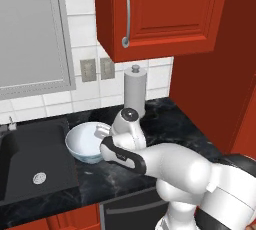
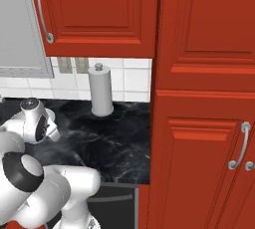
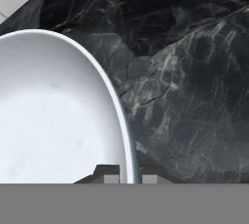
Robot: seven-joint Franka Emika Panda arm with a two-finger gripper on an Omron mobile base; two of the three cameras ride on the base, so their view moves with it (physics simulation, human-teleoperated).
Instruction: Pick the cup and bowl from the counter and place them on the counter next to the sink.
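The bowl (image 1: 85,143), wide and white inside, sits on the black marble counter (image 1: 172,124) just right of the sink (image 1: 30,149). My gripper (image 1: 103,135) reaches down at the bowl's right rim. In the hand view the bowl (image 3: 53,116) takes up the left side, and its rim runs down between my two fingertips (image 3: 108,175). The gripper (image 3: 130,177) is shut on that rim, one tip inside the bowl and one outside. The cup is out of view.
A paper towel roll (image 1: 135,93) (image 2: 101,93) stands upright at the back wall behind the bowl. Red upper cabinets (image 1: 160,9) hang overhead, and a tall red cabinet (image 2: 204,123) closes off the counter's right end. The sink has a silver drain (image 1: 39,177).
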